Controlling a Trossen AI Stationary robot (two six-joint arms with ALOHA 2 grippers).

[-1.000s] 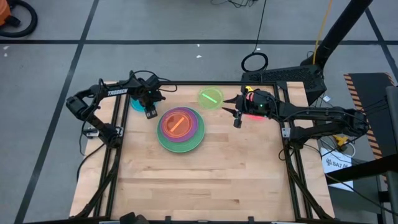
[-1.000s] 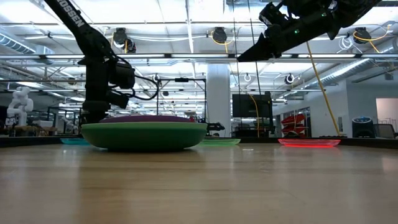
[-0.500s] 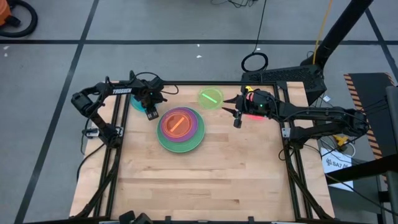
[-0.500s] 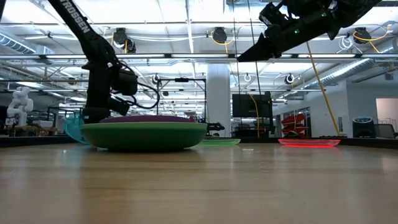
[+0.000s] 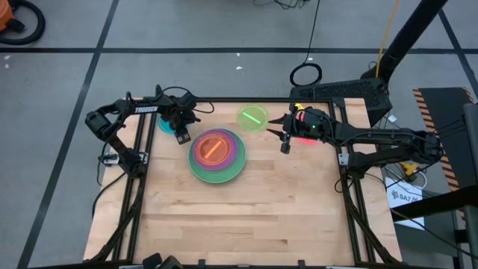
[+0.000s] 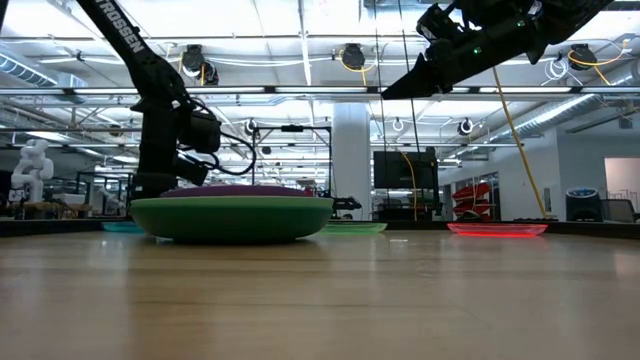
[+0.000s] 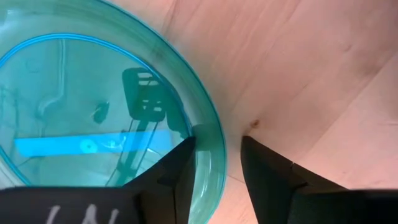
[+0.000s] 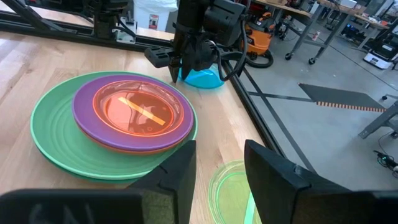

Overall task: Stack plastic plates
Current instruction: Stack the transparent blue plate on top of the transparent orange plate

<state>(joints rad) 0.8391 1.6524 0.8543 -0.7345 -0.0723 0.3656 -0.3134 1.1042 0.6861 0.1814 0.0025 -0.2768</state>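
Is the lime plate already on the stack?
No, the lime plate lies by itself on the table, apart from the stack, near the right pincer.

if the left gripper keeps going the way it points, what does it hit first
Most likely the rim of the blue plate: the left gripper points down with that rim between its open fingers, and the table lies just below. How much gap is left is hard to judge.

left claw (image 5: 180, 133) low, fingers parted, right claw (image 5: 284, 140) raised, open
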